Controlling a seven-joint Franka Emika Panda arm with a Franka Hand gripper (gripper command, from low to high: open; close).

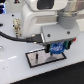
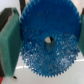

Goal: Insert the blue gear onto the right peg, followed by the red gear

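The blue gear (image 2: 47, 42) fills the wrist view, a wide toothed disc with its centre hole facing the camera. It sits between my teal finger pads (image 2: 9, 42), and my gripper (image 2: 45, 40) is shut on it. In the exterior view the gripper (image 1: 56, 49) holds the blue gear (image 1: 56, 47) just above the right end of the white, black-framed plate (image 1: 31, 61). The right peg is hidden behind the gear and fingers. The red gear is mostly out of view.
A thin dark pin (image 1: 37, 56) stands on the plate's left part. The arm's white body (image 1: 40, 20) and a black cable (image 1: 15, 37) hang over the table behind the plate. White tabletop (image 1: 15, 72) surrounds the plate.
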